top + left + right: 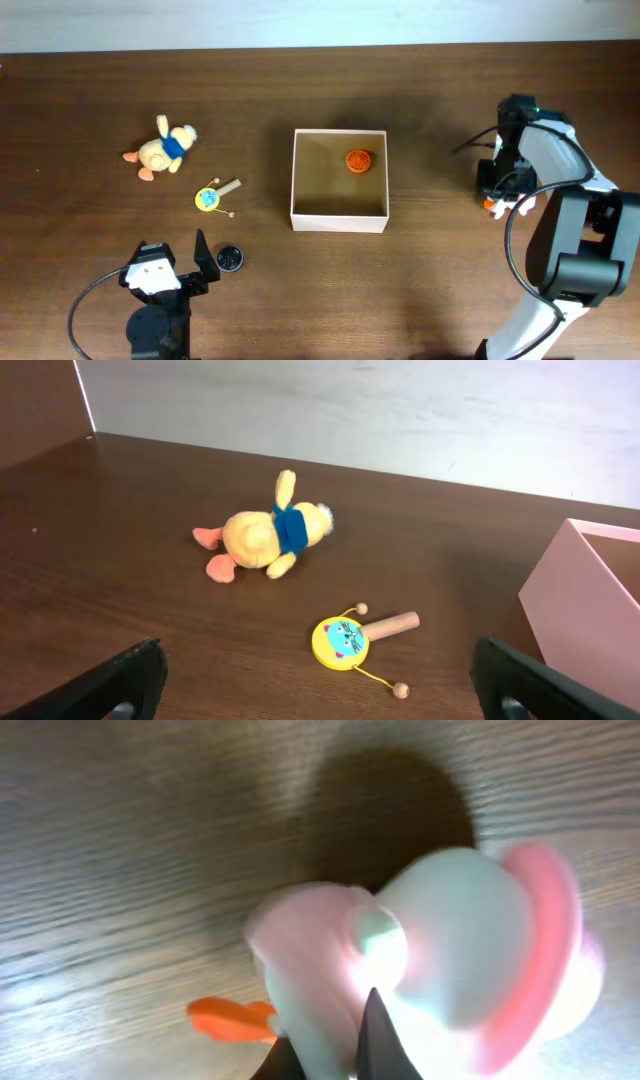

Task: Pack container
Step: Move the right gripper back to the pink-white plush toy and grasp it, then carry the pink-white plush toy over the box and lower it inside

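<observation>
Container [340,222], a square shallow box with white-pinkish walls and a tan cardboard inside, sits open-topped at the table centre. Its pink wall shows at the right edge of the left wrist view [580,610].
A small round orange object [359,160] lies inside it, in the far right corner.

Right gripper [503,203], well to the right of the container, is low over the wood. Its jaws are clenched together on a blurred pale pink-and-white soft toy with an orange foot [450,940].
Left gripper [172,250] is at the near left, released, with its fingers [130,678] spread wide and nothing between them.

Far left: a yellow plush duck with a blue scarf [165,148] lies on its side.
Just nearer and to its right is a yellow disc rattle with a wooden handle [212,196].
A small black round object [229,258] lies just right of the left gripper.
</observation>
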Available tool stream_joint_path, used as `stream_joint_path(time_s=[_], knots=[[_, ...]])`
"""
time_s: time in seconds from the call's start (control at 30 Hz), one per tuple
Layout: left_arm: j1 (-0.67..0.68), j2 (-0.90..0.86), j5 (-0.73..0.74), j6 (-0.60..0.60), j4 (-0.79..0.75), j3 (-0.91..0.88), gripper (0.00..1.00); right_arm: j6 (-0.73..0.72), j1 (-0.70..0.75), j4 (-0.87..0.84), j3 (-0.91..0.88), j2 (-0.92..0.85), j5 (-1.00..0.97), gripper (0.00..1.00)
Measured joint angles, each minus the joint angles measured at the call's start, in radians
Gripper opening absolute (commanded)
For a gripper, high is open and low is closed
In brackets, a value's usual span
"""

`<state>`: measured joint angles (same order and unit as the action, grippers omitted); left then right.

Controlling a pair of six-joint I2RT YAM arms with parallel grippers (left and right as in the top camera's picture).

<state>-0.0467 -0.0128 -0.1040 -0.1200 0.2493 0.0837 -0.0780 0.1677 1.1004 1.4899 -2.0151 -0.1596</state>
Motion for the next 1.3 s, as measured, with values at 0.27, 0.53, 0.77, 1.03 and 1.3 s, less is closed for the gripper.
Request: stream_joint_path(time_s=[0.27,0.53,0.77,1.03,1.3], knots=[[0.000,0.000,0.000,0.000,0.000,0.000,0.99,-0.001,-0.053,0.170,0.300,-0.002,0.022,0.04],[0.000,0.000,0.000,0.000,0.000,0.000,0.99,0.000,-0.180,0.325,0.555,-0.002,0.022,0.04],[0.000,0.000,0.000,0.000,0.000,0.000,0.99,-0.001,-0.377,0.383,0.668,-0.002,0.034,0.04],[0.000,0.000,0.000,0.000,0.000,0.000,0.99,-0.018,-0.604,0.442,0.686,-0.002,0.048,0.04],[0.000,0.000,0.000,0.000,0.000,0.000,0.99,-0.079,-0.729,0.476,0.685,-0.002,0.053,0.04]])
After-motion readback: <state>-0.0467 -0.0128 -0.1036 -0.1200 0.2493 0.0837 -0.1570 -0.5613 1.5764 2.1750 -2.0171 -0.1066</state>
